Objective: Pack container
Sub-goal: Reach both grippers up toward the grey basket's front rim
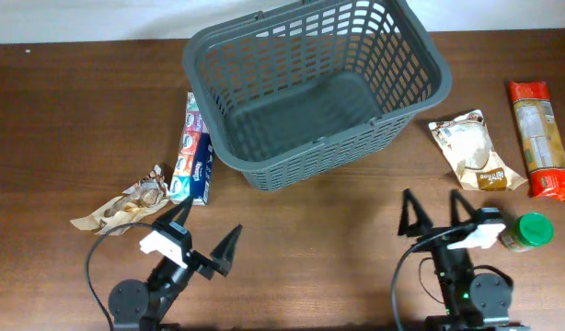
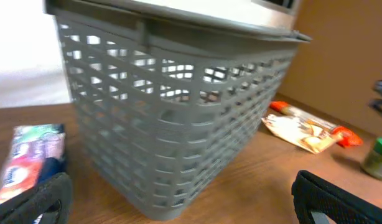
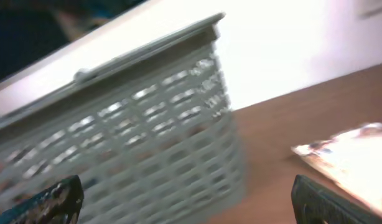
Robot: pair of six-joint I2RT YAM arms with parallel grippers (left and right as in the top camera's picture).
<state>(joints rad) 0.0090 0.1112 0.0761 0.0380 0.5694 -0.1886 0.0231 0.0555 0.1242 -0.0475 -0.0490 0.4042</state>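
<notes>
Grey plastic basket [image 1: 310, 164] stood empty at the far centre, so packing had not begun. Left gripper [image 1: 213, 213] and right gripper [image 1: 432, 198] were moving at the near side, jaws spread, holding nothing. The likely next move was reaching for the basket's sides with both grippers.

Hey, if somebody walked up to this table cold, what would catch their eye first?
The large dark grey basket, empty, dominates the far middle of the table. A long red packet at the far right and a colourful box beside the basket's left wall stand out next. Near the front edge, the left gripper and right gripper are moving with jaws open, holding nothing.
</notes>
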